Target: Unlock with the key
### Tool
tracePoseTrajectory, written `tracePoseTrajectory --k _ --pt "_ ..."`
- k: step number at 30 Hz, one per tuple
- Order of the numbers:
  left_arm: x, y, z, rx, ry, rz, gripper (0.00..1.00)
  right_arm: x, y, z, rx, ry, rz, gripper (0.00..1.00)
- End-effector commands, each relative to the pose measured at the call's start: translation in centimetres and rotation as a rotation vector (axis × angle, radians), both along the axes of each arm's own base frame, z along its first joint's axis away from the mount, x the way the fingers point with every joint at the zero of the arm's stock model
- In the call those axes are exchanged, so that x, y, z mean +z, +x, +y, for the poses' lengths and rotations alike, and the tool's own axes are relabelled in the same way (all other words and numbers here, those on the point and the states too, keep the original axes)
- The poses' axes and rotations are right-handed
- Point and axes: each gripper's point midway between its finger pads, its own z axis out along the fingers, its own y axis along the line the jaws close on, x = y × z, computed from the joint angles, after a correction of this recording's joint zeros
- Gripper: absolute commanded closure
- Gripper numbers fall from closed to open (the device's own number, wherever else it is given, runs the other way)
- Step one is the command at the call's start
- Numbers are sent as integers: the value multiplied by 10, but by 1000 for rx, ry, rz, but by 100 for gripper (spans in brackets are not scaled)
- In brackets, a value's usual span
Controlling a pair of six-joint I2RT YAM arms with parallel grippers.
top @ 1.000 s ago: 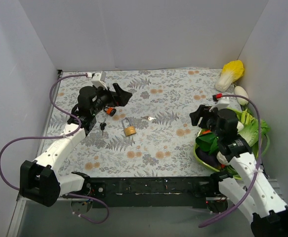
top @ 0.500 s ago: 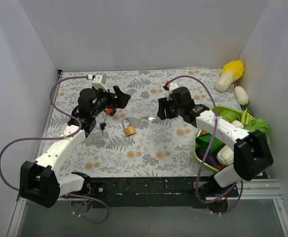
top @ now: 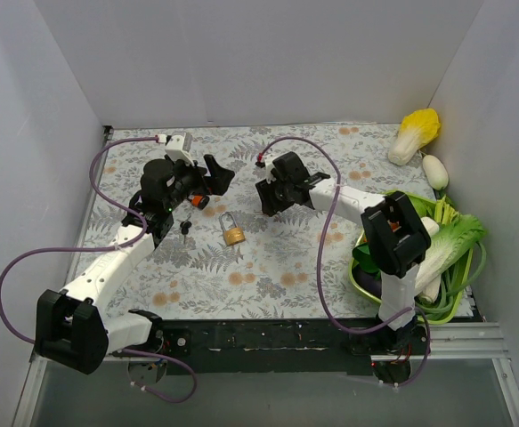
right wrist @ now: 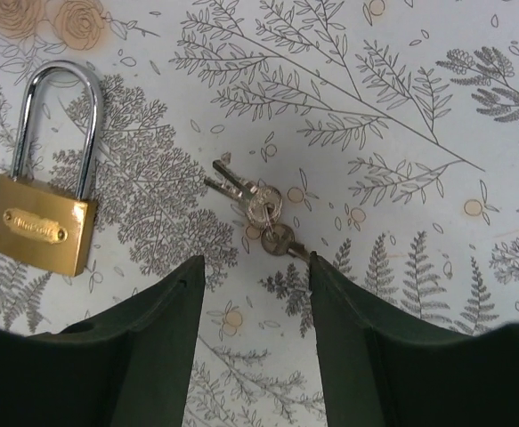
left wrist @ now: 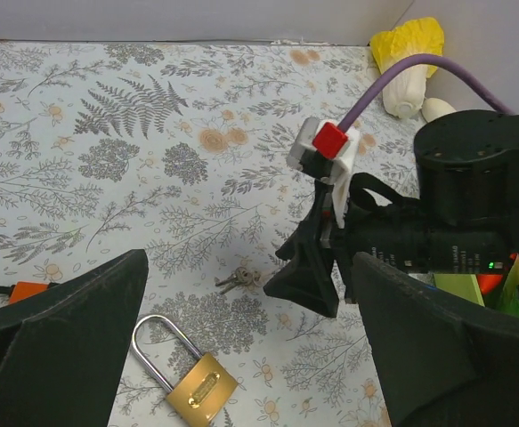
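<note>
Keys (right wrist: 257, 206) lie just beyond parted fingers (right wrist: 152, 347) of outstretched right arm (top: 348, 196).

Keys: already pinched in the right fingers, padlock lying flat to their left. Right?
Not pinched. The right wrist view shows the keys lying loose on the table, just ahead of the right fingers, which stand apart with nothing gripped between them. The padlock does lie flat to their left.

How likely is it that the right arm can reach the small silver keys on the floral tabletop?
Likely yes: the right gripper hovers right by the keys, jaws apart, nothing between; the brass padlock lies clear to one side.
</note>
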Motion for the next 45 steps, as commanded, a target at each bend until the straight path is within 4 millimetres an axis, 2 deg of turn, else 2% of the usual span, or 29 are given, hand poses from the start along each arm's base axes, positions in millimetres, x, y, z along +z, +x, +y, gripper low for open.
tracePoseTrajectory --k 1,2,8,16,20,25,28,29,30,34,35,37,38,39,40,41,45 --pt "5 4 3 15 18 -21 2 13 15 24 67 29 -56 44" --pt "5 4 4 16 20 -19 2 5 16 25 70 14 -49 47" --pt "4 6 4 19 30 -16 2 -11 26 24 61 -55 -73 54" --pt "4 6 2 8 30 -15 2 -21 30 16 42 -118 -99 58" --pt "5 5 1 1 28 -18 2 -25 31 16 43 -125 -100 68" --pt "6 3 -2 -22 22 -20 2 -31 29 19 65 -129 -79 68" --pt "6 3 -2 -23 20 -19 2 -34 29 18 65 -133 -75 80" --pt "9 2 -3 -26 19 -26 2 -33 26 23 86 -115 -61 92" --pt "9 2 -2 -24 18 -25 2 -32 23 23 87 -115 -47 98" --pt "18 -4 -4 -44 7 -48 2 -18 9 23 98 -67 -19 99" --pt "20 -6 -5 -51 4 -55 2 -2 6 24 101 -37 -36 99" --pt "27 -12 -6 -69 -7 -70 2 4 -5 17 93 -23 -26 99" --pt "30 -18 -11 -106 -17 -76 2 25 -10 16 93 9 -51 99" --pt "32 -22 -13 -132 -21 -79 2 32 -15 15 77 34 -44 99" --pt "36 -29 -16 -161 -29 -88 2 40 -21 14 71 60 -44 99" --pt "36 -42 -25 -238 -37 -84 2 50 -37 9 82 93 -39 99" --pt "27 -84 -36 -405 -65 -71 2 73 -76 -4 85 180 -30 99"
